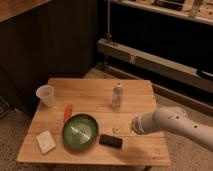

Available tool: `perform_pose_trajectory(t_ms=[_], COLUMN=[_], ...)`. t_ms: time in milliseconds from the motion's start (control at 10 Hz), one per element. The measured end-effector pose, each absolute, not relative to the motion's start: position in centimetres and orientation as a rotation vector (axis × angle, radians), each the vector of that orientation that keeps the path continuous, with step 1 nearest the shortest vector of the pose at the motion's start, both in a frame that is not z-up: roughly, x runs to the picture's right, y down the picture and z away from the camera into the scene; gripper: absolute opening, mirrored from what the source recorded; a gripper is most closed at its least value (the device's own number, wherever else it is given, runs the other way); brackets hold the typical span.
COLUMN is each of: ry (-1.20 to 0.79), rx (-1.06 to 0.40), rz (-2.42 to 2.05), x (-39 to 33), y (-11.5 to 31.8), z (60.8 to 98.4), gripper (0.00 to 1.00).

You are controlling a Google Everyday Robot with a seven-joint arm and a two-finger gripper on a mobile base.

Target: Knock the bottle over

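Wooden table point(145, 90) mid-frame: the bottle point(117, 96) stands upright just right of centre, its whitish label unreadable. The gripper point(122, 130) hovers below it, lower centre, jaws wide, holding nothing.

Bottle point(117, 96) pale, white cap; bowl point(80, 131) green; cup point(46, 95) translucent white; bar point(110, 141) black; gripper point(124, 129) pale, beside bar.

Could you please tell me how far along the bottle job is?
Nothing is done yet: the bottle stands upright on the table. In hand: the gripper sits open near the black bar, apart from the bottle. Left: reaching the bottle and tipping it over.
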State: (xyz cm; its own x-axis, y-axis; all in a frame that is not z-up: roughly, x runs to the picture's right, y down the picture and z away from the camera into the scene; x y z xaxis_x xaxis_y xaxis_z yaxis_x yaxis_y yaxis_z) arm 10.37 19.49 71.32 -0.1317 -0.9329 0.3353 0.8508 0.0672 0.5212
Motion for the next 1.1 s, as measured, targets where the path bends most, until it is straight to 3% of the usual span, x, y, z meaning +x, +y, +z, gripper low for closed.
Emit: perform_pose_trajectory(t_ms=[800,1100], ry=[-0.727,-0.731], rx=[0.147,0.154], rz=[-1.563,-1.574], x=[10.8,11.0], y=[17.1,14.4], z=[71.0,70.2], gripper=[0.8,0.8])
